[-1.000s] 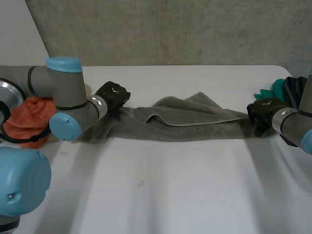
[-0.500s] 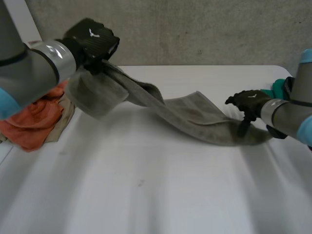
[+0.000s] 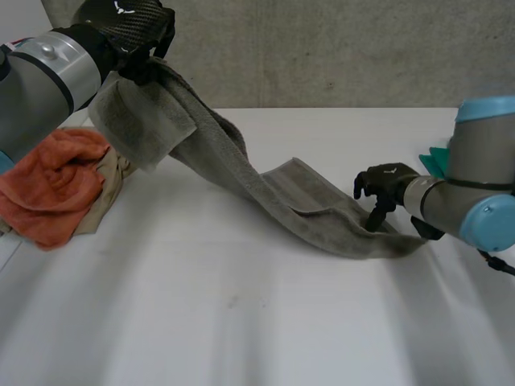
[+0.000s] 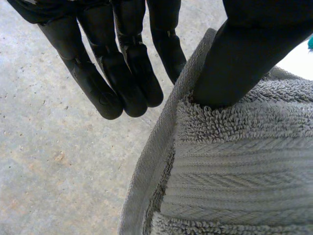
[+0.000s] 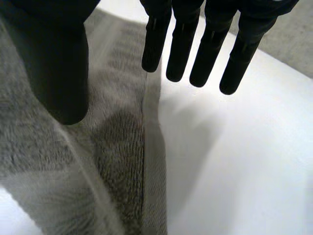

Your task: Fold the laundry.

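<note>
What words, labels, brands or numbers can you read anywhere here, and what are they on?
No words or numbers are readable.
On the left robot hand, which grips the grey towel: a small white logo on its back, no letters.
On the right robot hand: the same white logo, no letters.

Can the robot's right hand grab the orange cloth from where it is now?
Probably not. The orange cloth lies across the table by the left arm, and the right hand is at the far end of the grey towel. The left hand is nearer, but it holds the towel up.
</note>
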`<state>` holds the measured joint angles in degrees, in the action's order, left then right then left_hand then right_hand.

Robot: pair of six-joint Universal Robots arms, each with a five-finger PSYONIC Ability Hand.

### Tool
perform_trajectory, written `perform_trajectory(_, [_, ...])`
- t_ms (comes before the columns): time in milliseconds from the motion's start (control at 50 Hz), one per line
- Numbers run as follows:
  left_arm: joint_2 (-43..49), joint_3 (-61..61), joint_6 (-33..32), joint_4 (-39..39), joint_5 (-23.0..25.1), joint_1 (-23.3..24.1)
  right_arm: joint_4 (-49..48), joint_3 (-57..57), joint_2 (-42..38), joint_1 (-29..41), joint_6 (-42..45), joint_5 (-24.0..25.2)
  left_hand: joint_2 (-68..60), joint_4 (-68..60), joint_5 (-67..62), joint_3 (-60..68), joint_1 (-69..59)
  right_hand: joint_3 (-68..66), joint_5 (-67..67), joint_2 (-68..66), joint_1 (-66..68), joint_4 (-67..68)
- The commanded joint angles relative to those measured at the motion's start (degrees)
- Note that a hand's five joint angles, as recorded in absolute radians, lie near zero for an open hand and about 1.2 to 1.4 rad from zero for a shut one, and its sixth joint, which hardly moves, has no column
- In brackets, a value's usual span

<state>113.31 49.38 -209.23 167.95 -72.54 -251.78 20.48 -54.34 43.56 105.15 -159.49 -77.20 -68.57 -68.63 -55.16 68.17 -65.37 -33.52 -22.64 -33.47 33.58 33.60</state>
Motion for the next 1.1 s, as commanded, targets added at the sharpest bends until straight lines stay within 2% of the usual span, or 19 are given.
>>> perform_trajectory(20, [-1.1, -0.3, 0.7, -1.7, -0.1, 0.2, 0.9, -3.4, 6.2, -0.1, -3.5, 1.8, -11.4, -11.4, -14.8, 11.8, -14.6, 0.6, -0.2, 0.6, -0.7, -0.7])
perform_trajectory(200, [-5.0, -0.3, 3.2, -2.5, -0.1, 1.7, 1.0, -2.4, 2.1, 3.2, -6.6, 4.3, -11.4, -11.4, -14.8, 11.8, -14.6, 4.0, 3.1, 4.0, -4.1, -4.1])
perform_trajectory(400, [-6.4, -0.6, 5.1, -1.7, -0.2, 2.1, 0.3, 1.6, -5.2, 7.3, -11.8, 2.1, -11.4, -11.4, -14.8, 11.8, -14.6, 5.2, 4.3, 5.2, -5.3, -5.3])
perform_trajectory(420, [-6.5, -0.6, 5.1, -1.7, -0.2, 2.1, 0.3, 1.9, -5.4, 7.4, -11.9, 1.6, -11.4, -11.4, -14.8, 11.8, -14.6, 2.4, 1.5, 2.3, -2.4, -2.4])
perform_trajectory(440, [-6.5, -0.7, 5.1, -1.6, -0.2, 2.1, 0.3, 1.9, -5.6, 7.4, -12.0, 1.2, -11.4, -11.4, -14.8, 11.8, -14.6, -6.3, -7.2, -6.4, 6.3, 6.3])
perform_trajectory(460, [-6.5, -0.8, 5.3, -1.3, -0.2, 2.1, 0.2, 2.0, -5.4, 7.4, -12.2, 0.2, -11.4, -11.4, -14.8, 11.8, -14.6, -35.2, -36.1, -35.3, 35.2, 35.2])
perform_trajectory(480, [-6.5, -0.9, 5.4, -1.2, -0.2, 2.1, 0.0, 2.1, -5.2, 7.4, -12.3, -0.2, -11.4, -11.4, -14.8, 11.8, -14.6, -46.4, -47.2, -46.4, 46.3, 46.3])
perform_trajectory(580, [-5.6, -2.4, 6.0, 2.8, -0.8, 1.2, -6.1, 4.1, 1.5, 5.3, -14.5, -4.9, -11.4, -11.4, -14.8, 11.8, -14.6, -46.5, -47.4, -46.5, 46.4, 46.4])
perform_trajectory(640, [-0.6, -8.7, 7.9, 9.9, -5.3, -0.8, -16.6, 7.0, 9.8, 2.9, -14.1, -9.7, -11.4, -11.4, -14.8, 11.8, -14.6, -46.5, -47.4, -46.5, 46.4, 46.4])
perform_trajectory(740, [4.9, -16.8, 12.3, 13.9, -12.3, -2.1, -28.4, 8.2, 17.7, 1.8, -13.8, -14.6, -11.4, -11.4, -14.8, 11.8, -14.6, -46.5, -47.4, -46.5, 46.4, 46.4])
perform_trajectory(840, [7.5, -14.8, 16.1, 13.7, -13.5, -2.1, -25.8, 5.3, 20.3, 2.0, -12.2, -10.3, -11.4, -11.4, -14.8, 11.8, -14.6, -46.5, -47.4, -46.5, 46.4, 46.4])
perform_trajectory(920, [7.5, -2.8, 17.5, 12.4, -13.3, -2.4, -19.5, -1.5, 20.6, 2.3, -10.1, -5.9, -11.4, -11.4, -14.8, 11.8, -14.6, -46.5, -47.4, -46.5, 46.4, 46.4])
perform_trajectory(1020, [8.6, 14.0, 16.8, 12.6, -11.7, -2.7, -11.9, -13.7, 17.2, 2.3, -0.4, -0.2, -11.4, -11.4, -14.8, 11.8, -14.6, -46.5, -47.4, -46.5, 46.4, 46.4])
perform_trajectory(1100, [10.1, 22.5, 14.1, 11.9, -9.7, -2.4, -9.0, -20.3, 12.8, 2.4, 7.8, 0.1, -11.4, -11.4, -14.8, 11.8, -14.6, -46.5, -47.4, -46.5, 46.4, 46.4])
